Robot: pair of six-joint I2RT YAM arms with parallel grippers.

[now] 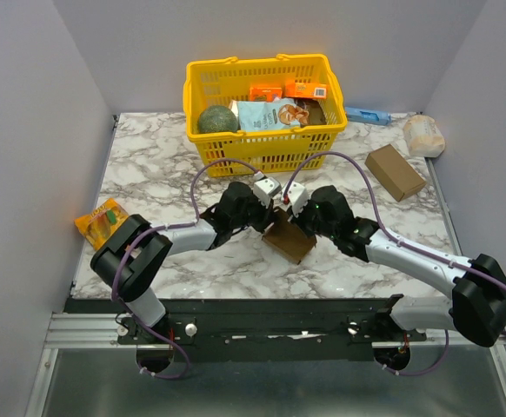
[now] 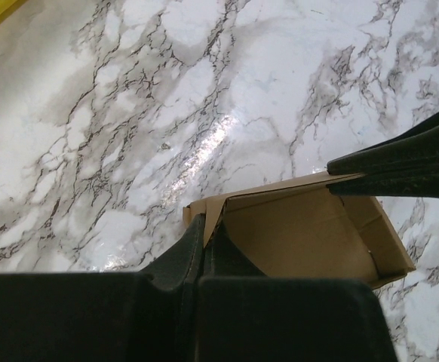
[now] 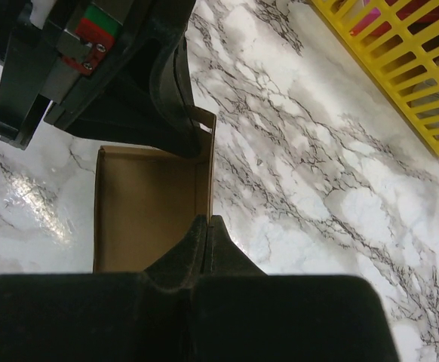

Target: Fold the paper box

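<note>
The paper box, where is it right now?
In the top view the paper box sits mid-table, on the near side of the yellow basket, held between the left gripper and the right gripper.

Left arm [image 1: 179, 236] reaches from near-left of paper box [image 1: 289, 243]; forearm low, wrist turned in toward box; left gripper [image 1: 273, 221] at box's left side, fingers [image 2: 185, 253] closed together on edge of cardboard wall at box corner; right arm [image 1: 409, 256] stretches in from near-right of box, forearm low; right gripper [image 1: 302, 224] at box's right side, fingers [image 3: 193, 245] pinched on upright wall; both wrists close together just beyond box's far edge, grippers angled down toward each other.
</note>
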